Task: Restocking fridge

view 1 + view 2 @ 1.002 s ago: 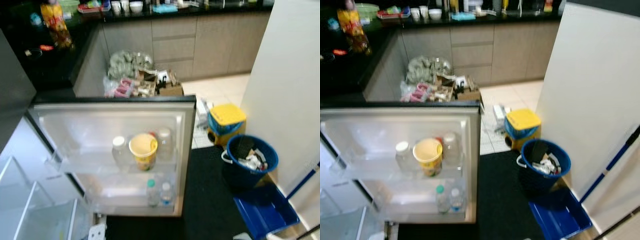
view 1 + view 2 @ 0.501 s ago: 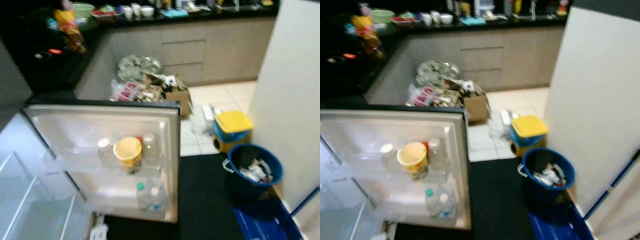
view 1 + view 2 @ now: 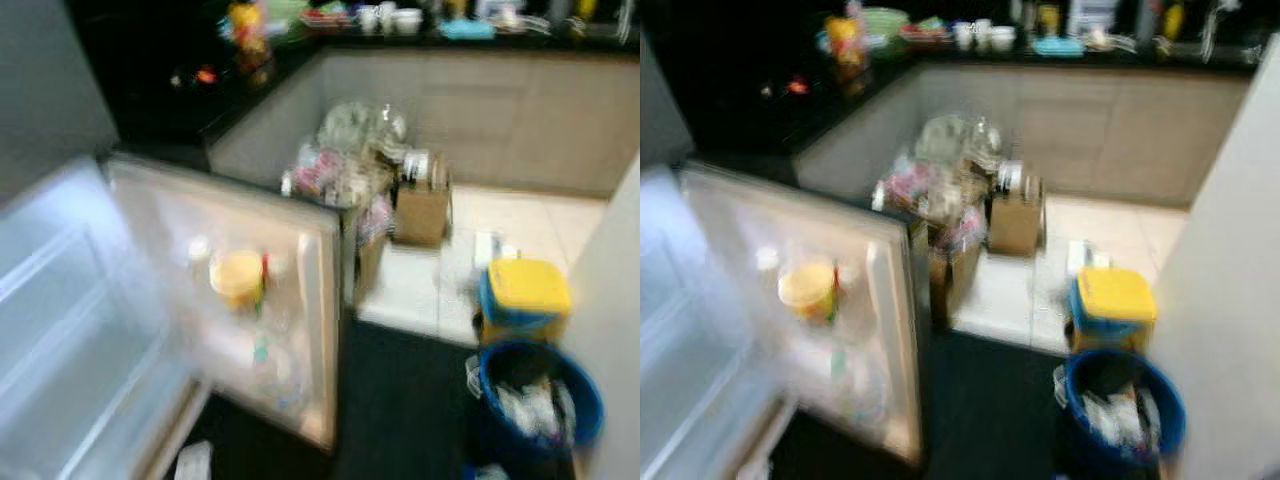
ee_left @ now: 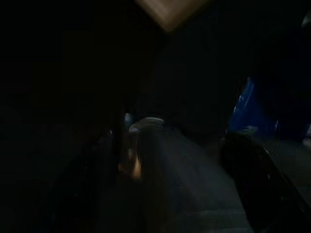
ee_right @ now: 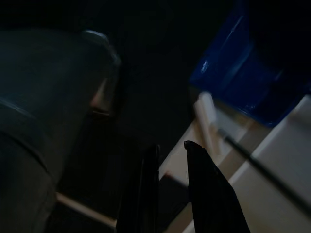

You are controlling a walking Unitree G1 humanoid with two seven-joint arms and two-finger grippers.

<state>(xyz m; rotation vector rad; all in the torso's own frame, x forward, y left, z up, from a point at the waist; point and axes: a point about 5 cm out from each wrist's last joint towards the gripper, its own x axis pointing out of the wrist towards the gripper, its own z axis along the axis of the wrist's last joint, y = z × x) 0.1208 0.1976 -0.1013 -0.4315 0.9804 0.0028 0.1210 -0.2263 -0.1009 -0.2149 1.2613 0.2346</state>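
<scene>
The fridge door (image 3: 300, 250) stands open, its inner side facing me, and the picture is blurred. On its upper shelf a yellow cup (image 3: 238, 275) stands between pale bottles. Small bottles (image 3: 262, 352) stand on the lower shelf. The white fridge interior (image 3: 60, 320) with its clear shelves lies at the left. My right gripper (image 5: 171, 145) hangs over the dark floor, its fingers (image 5: 209, 194) close together with nothing between them. The left wrist view is very dark, with only vague shapes.
A black mat (image 3: 400, 400) lies before the fridge. A blue bin (image 3: 540, 400) of rubbish and a yellow-lidded box (image 3: 525, 290) stand at the right. A cardboard box (image 3: 422, 205) and bags (image 3: 345, 150) sit by the cabinets. A white wall (image 3: 1230, 250) is at the right.
The whole picture has swung and blurred as the camera moves; the fridge door now shows at an angle. The things on its shelves keep their places.
</scene>
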